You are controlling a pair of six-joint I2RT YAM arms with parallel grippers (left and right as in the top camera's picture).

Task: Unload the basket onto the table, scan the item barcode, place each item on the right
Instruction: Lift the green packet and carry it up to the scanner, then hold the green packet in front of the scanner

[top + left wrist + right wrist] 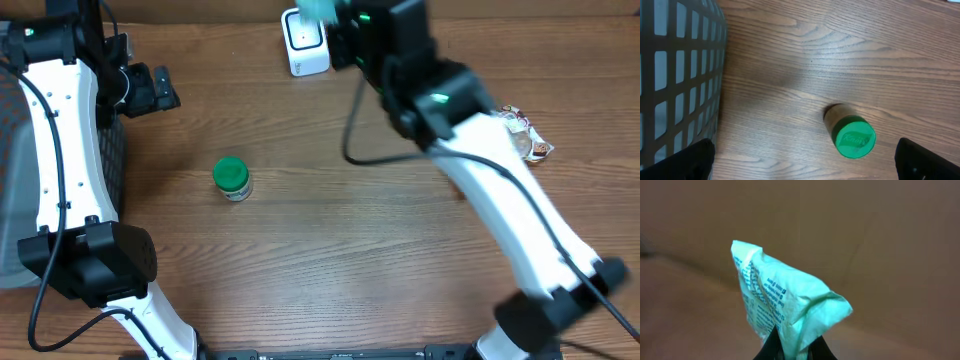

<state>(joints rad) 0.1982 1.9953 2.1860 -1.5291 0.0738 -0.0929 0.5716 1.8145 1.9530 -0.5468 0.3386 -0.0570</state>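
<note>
R tool (793, 350) tight on green packet (785, 302), nr white scanner (304, 45)

A: What sits on the wooden table (330, 250)?
B: A green-lidded jar (231, 178) left of centre, a white scanner (303, 45) at the far edge (the right arm (500, 190) holds a pale green packet (319, 8) just beside it), and a crinkled wrapper (527, 137) at right.

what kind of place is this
Probably a mock checkout station on a wooden table: a white barcode scanner, a dark mesh basket, and small goods such as a green-lidded jar.
</note>
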